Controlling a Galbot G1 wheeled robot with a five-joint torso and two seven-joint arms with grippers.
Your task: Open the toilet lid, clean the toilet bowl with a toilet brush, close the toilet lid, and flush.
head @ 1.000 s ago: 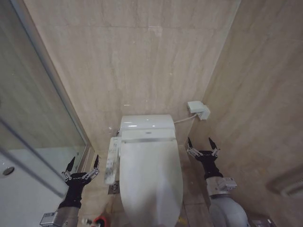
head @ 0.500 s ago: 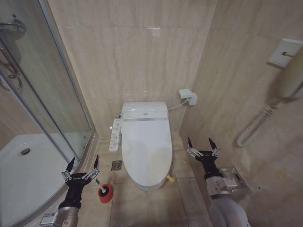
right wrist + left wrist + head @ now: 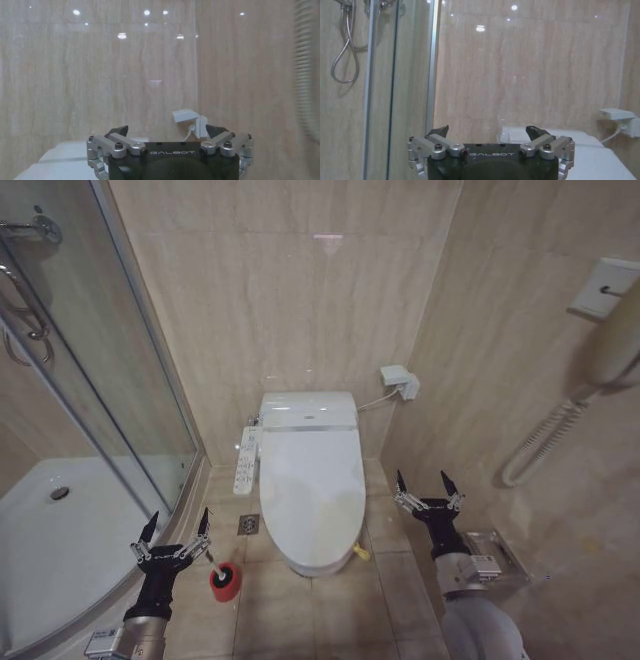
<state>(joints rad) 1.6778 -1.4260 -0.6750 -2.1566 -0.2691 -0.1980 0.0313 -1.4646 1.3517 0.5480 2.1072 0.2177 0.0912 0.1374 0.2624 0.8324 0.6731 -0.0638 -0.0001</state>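
Both arms were raised low in front of the robot, the left gripper [image 3: 176,524] and the right gripper [image 3: 428,485] each with fingers spread wide and holding nothing. The large smooth white plastic oval toilet lid [image 3: 312,490] lay shut over the white ceramic toilet bowl [image 3: 322,565], between the two grippers and beyond them, its white side control panel [image 3: 245,461] facing the left gripper. The toilet brush's thin white handle [image 3: 203,559] stood in a small round red holder cup [image 3: 225,579] on the tiled floor [image 3: 320,615], just beside the left gripper toward the bowl.
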